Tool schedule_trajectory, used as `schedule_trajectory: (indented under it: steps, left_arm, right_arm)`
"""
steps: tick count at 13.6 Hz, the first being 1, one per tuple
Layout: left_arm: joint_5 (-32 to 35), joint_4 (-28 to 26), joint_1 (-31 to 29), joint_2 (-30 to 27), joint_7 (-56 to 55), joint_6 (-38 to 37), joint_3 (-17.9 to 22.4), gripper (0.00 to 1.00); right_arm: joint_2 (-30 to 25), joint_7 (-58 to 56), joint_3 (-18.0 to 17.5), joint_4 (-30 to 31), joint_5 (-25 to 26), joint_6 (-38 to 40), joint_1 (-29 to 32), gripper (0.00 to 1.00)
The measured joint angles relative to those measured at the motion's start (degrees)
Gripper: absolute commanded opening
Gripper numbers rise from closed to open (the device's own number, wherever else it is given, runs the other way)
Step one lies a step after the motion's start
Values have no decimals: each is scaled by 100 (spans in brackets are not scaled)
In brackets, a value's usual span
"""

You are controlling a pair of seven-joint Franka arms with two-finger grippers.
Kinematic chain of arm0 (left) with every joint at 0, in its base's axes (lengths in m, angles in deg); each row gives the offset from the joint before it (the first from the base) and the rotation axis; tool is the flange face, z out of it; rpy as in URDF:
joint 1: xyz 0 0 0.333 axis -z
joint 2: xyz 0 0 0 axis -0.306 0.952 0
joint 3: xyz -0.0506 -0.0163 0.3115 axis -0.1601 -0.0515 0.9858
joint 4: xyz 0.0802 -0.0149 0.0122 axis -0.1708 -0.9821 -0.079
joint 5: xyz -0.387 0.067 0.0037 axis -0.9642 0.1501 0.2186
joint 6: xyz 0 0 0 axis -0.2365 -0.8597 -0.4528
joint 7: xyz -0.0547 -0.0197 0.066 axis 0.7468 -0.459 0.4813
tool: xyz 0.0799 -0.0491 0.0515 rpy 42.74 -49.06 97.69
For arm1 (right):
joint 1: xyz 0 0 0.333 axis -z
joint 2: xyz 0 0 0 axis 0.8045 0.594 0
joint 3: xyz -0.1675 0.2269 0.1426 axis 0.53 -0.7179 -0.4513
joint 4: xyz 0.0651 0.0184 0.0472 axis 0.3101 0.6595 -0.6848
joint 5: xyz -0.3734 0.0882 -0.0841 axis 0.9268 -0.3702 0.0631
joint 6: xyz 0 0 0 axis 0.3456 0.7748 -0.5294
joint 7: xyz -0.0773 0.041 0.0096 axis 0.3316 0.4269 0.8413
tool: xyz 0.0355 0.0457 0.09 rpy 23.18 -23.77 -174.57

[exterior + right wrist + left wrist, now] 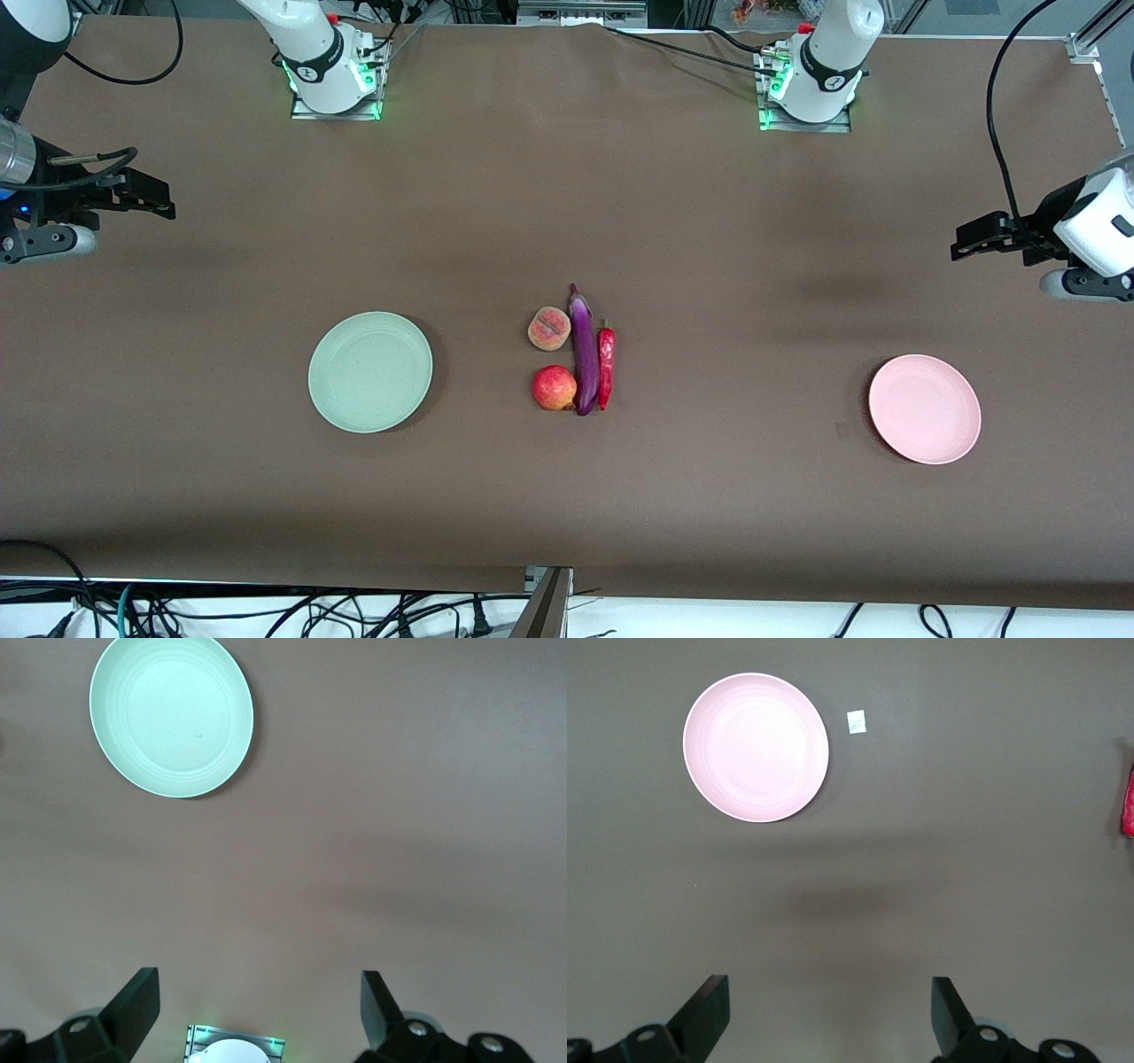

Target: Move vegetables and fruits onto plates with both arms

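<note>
Four items lie together mid-table. The peach [548, 328] and the red round fruit [555, 387] sit beside the purple eggplant [583, 354], with the red chili [606, 365] along its flank toward the left arm's end. The pale green plate [370, 371] [171, 714] lies toward the right arm's end and the pale pink plate [924, 408] [756, 747] toward the left arm's end; both hold nothing. My left gripper [964, 243] [830, 1010] hangs open over bare cloth at its end of the table. My right gripper [161, 197] [259, 1005] hangs open over its own end. Only the chili's tip [1129, 806] shows in the left wrist view.
Brown cloth [709, 221] covers the whole table. The two arm bases [335, 75] [811, 89] stand along the table's edge farthest from the front camera. A small white tag [857, 722] lies beside the pink plate. Cables hang below the table's near edge.
</note>
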Motion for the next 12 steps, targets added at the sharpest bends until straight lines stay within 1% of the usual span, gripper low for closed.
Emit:
schedule_trajectory:
  steps: [12]
  left_arm:
    - [0, 72, -1, -101, -6, 47, 7, 100]
  right_arm:
    - [45, -3, 9, -19, 0, -18, 0, 100]
